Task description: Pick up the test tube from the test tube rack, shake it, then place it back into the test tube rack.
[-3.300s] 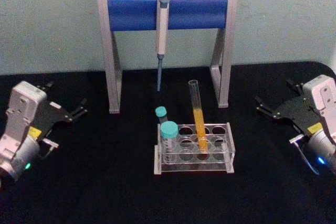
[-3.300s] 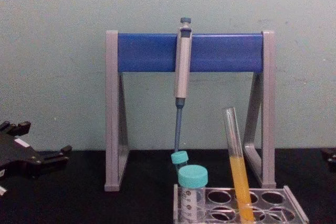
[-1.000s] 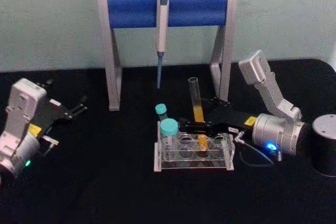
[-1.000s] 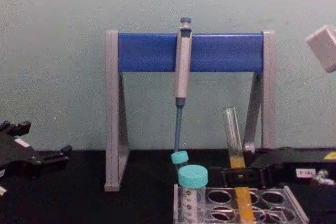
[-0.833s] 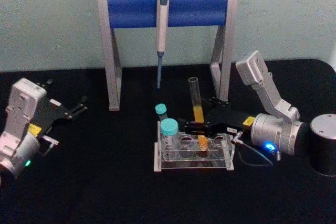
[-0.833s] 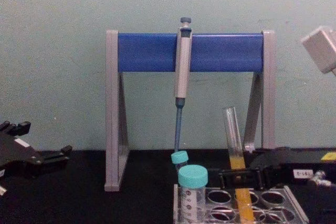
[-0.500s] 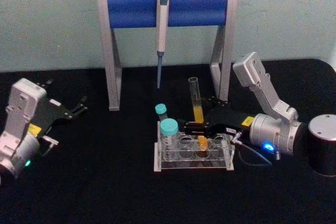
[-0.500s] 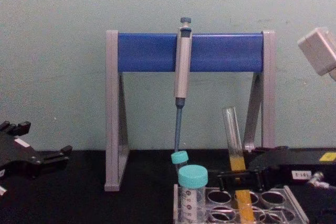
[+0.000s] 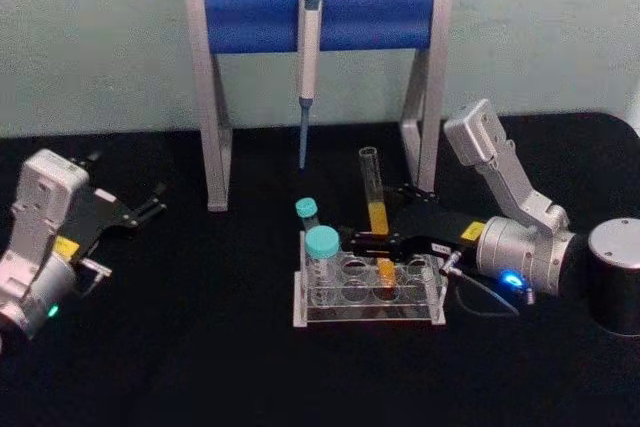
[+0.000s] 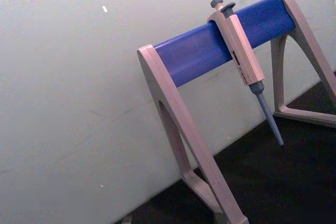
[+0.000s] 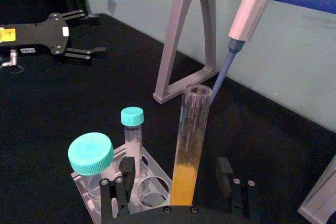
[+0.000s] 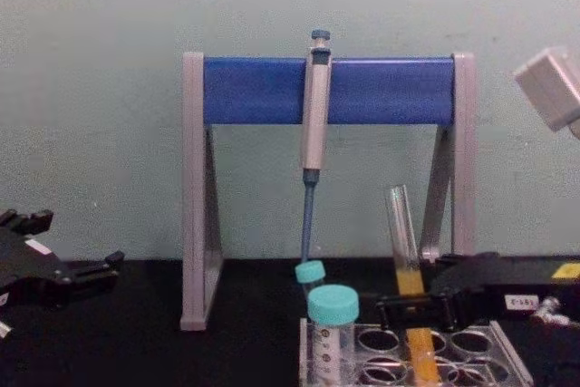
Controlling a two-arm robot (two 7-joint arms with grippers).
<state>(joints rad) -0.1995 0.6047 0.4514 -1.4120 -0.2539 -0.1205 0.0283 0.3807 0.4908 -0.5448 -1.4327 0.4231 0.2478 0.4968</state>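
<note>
R claw point(image 9: 368, 240) comes in from 3 o'clock, low over the test tube rack point(image 9: 365, 319). Its jaws are spread, one each side of the test tube point(image 9: 376, 212), w/ a gap showing both sides in the R wrist view, so nothing is gripped yet. The tube sits in a hole right of the rack's centre and leans toward 11 o'clock. The lower part holds yellow-orange liquid and the mouth is uncapped.

Risks, as I judge them:
- The tube is tilted, so one finger prob. meets it first and shoves the glass against the hole rim, or drags the light rack along.
- Smooth glass + low grip point: it could slip or pivot in the claw on the lift.
- No cap, so a hard shake likely throws liquid out.
- The big teal-capped tube point(image 9: 322, 244) at the rack's 9 o'clock end is near the fingertips and could get knocked.
- The pipette point(image 9: 309, 57) hangs from its stand point(image 9: 260, 19) at 12 o'clock; a tall lift may clip it.

L claw point(image 9: 152, 202) is parked at 9 o'clock, well apart, fingers splayed.

The worktop point(image 9: 200, 367) is matte black, w/ a pale green wall point(image 9: 100, 47) behind.
</note>
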